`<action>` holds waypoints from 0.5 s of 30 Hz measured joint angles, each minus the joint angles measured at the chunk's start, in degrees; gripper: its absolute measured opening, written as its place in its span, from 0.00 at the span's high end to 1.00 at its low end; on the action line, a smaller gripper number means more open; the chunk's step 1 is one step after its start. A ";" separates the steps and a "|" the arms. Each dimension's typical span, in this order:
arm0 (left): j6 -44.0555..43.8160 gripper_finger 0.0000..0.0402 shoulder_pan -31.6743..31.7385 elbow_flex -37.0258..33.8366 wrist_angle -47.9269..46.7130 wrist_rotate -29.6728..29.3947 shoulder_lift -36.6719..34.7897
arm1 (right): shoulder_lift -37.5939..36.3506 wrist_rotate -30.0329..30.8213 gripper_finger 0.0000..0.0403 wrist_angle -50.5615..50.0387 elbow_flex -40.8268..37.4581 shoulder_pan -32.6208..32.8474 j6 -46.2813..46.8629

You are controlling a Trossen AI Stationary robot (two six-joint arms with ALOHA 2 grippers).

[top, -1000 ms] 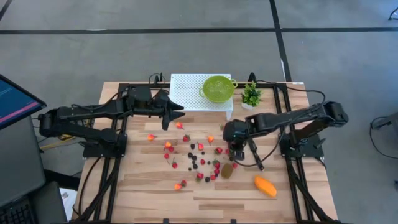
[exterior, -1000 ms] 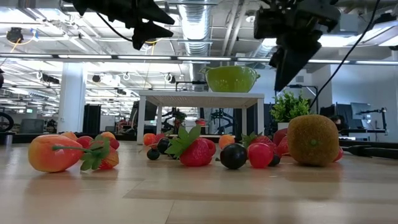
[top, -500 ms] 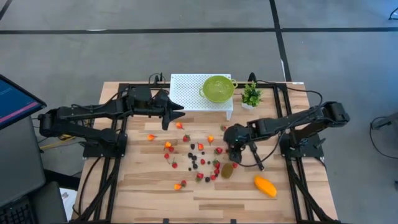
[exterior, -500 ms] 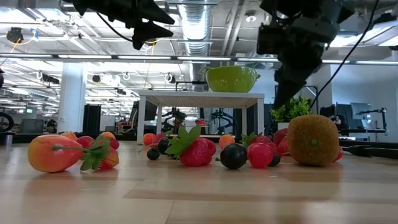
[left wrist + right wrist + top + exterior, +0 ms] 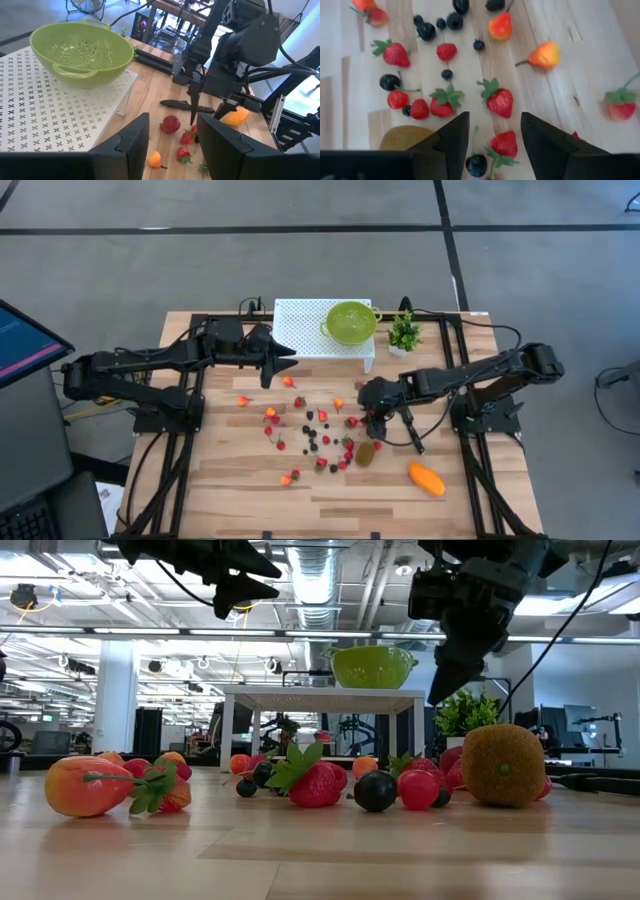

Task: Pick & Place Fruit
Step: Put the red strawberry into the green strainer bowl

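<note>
The fruit lies loose on the wooden table (image 5: pixel 240 480): small strawberries, dark berries and orange pieces (image 5: pixel 312 435), a brown kiwi (image 5: pixel 366 453) and an orange mango (image 5: pixel 427 479). My right gripper (image 5: pixel 376 423) hangs open over the right part of the pile, tipped steeply down. In its wrist view a strawberry (image 5: pixel 504 144) lies on the table below the gap between its fingers, and the kiwi (image 5: pixel 405 137) is beside it. My left gripper (image 5: pixel 280 370) waits open, high over the table's left far part, next to the white stand.
A green colander (image 5: pixel 351 321) sits on a white perforated stand (image 5: pixel 305 330) at the far edge. A small potted plant (image 5: pixel 404 333) stands to its right. A slim black knife (image 5: pixel 412 433) lies on the table just right of my right gripper. The table's near strip is bare wood.
My right gripper has sunk a little toward the fruit pile and tipped more steeply downward, rolling slightly. The fruit has not moved.
</note>
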 joint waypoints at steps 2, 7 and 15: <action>0.01 0.60 0.00 0.00 0.01 0.02 0.00 | 0.00 0.00 0.58 0.49 0.00 -0.01 -0.02; 0.00 0.60 0.00 0.00 0.11 0.03 0.00 | 0.00 0.16 0.59 0.64 0.00 0.11 0.55; 0.00 0.60 0.00 0.00 0.09 0.07 0.00 | 0.02 0.22 0.60 2.12 -2.29 0.40 4.09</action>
